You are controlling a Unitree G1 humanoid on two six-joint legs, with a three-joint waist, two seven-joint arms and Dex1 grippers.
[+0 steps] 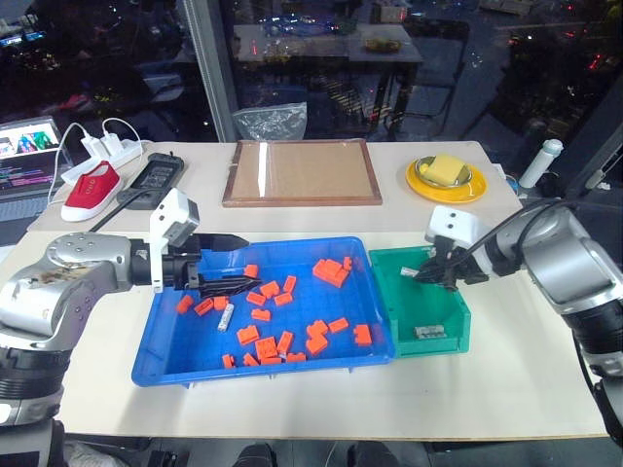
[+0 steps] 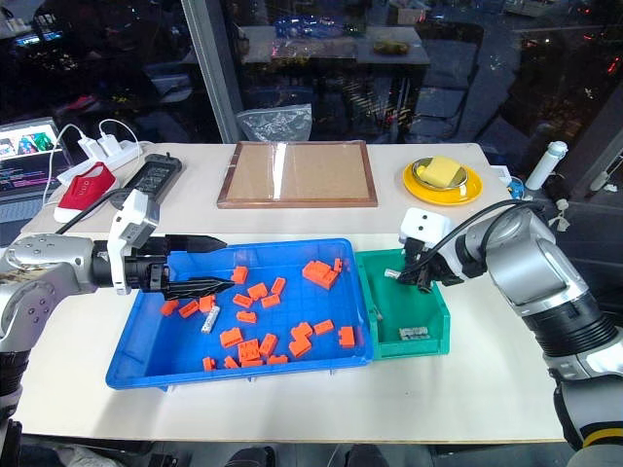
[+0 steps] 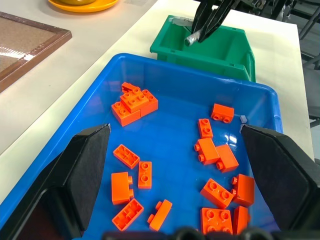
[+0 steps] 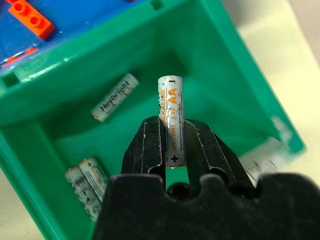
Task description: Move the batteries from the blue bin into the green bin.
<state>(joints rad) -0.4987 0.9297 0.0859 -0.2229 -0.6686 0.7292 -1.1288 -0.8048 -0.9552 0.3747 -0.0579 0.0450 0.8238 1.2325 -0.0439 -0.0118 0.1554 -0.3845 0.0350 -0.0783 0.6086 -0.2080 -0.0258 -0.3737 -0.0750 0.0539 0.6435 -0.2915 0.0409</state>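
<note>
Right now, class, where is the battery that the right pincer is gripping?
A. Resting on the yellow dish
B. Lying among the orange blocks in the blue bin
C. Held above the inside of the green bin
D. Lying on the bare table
C: the right pincer is shut on a battery over the green bin, where three other batteries already lie.

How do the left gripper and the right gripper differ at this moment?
The left gripper is open and holds nothing; the right gripper is shut on a battery. The left hangs over the blue bin, the right over the green bin. Both have black fingers.
</note>
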